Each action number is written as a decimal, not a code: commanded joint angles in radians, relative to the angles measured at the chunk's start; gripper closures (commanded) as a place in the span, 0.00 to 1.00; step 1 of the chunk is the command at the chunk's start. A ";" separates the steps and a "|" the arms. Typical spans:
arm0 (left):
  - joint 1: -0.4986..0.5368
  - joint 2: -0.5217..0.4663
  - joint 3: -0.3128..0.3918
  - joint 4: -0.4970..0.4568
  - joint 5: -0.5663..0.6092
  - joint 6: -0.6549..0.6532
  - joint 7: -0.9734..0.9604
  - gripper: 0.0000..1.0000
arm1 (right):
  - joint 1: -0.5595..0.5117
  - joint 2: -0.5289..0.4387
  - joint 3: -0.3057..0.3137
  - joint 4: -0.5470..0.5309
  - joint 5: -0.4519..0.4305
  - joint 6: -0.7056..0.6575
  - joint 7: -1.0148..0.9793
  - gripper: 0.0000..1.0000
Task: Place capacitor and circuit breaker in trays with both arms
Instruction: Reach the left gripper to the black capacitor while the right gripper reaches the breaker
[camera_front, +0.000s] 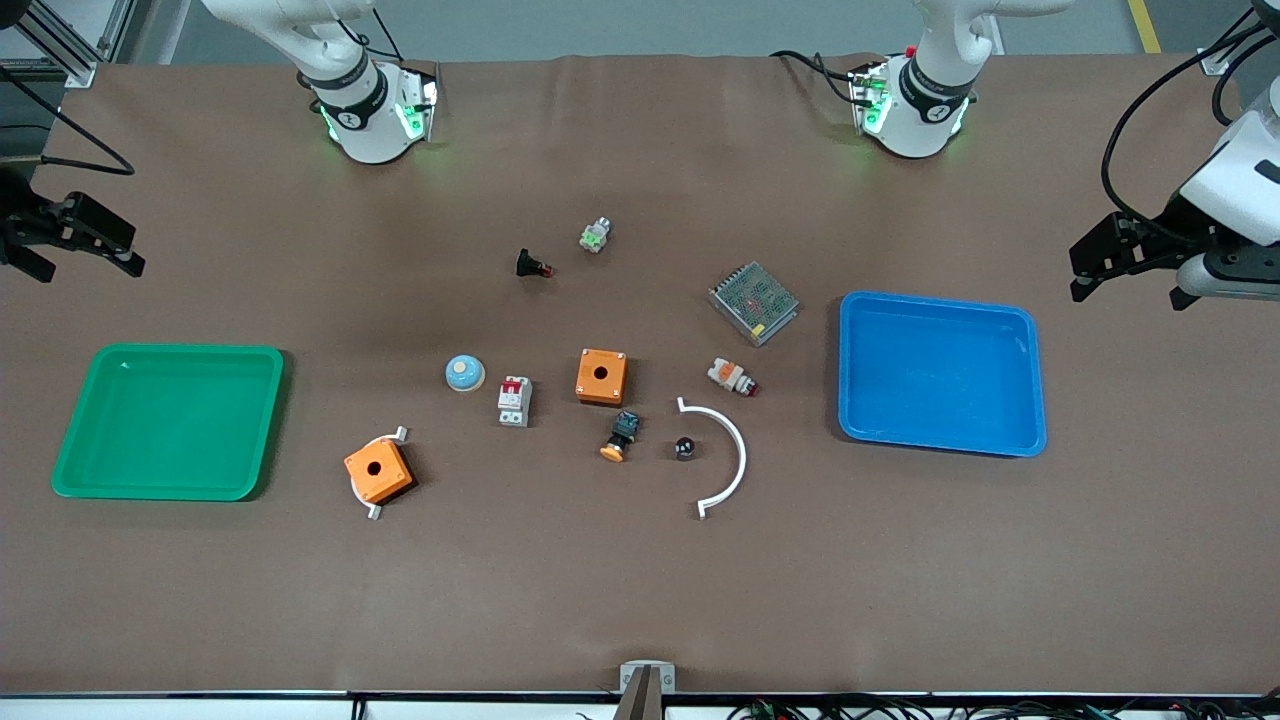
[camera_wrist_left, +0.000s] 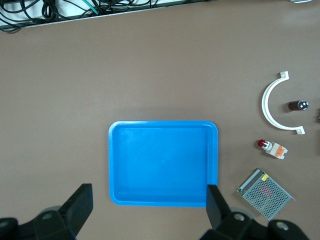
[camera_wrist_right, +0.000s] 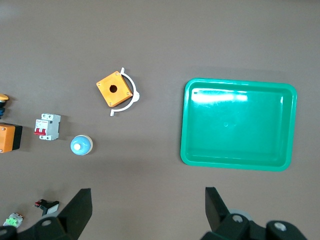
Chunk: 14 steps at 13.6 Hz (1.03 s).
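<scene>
The capacitor (camera_front: 685, 447), a tiny black cylinder, lies on the table inside the curve of a white arc (camera_front: 728, 455); it also shows in the left wrist view (camera_wrist_left: 298, 105). The circuit breaker (camera_front: 515, 400), white with red toggles, lies between a blue dome (camera_front: 465, 373) and an orange box (camera_front: 602, 376); it also shows in the right wrist view (camera_wrist_right: 47, 127). My left gripper (camera_front: 1085, 270) is open and empty, up over the table's end by the blue tray (camera_wrist_left: 148, 192). My right gripper (camera_front: 120, 250) is open and empty, up over the table's other end, by the green tray (camera_wrist_right: 148, 192).
A blue tray (camera_front: 940, 440) lies at the left arm's end, a green tray (camera_front: 170, 488) at the right arm's end. A black push-button with orange cap (camera_front: 622, 436), a second orange box (camera_front: 379, 470), a mesh power supply (camera_front: 754, 301) and small parts lie mid-table.
</scene>
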 joint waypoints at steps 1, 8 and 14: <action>0.005 -0.001 -0.006 0.008 0.006 -0.025 -0.002 0.00 | -0.004 0.016 0.007 0.026 -0.001 -0.013 0.005 0.00; -0.026 0.163 -0.025 0.014 -0.171 -0.030 -0.022 0.00 | 0.011 0.036 0.009 0.027 0.002 -0.011 0.012 0.00; -0.234 0.474 -0.037 0.159 -0.187 0.242 -0.129 0.00 | 0.184 0.118 0.009 0.027 -0.004 0.041 0.223 0.00</action>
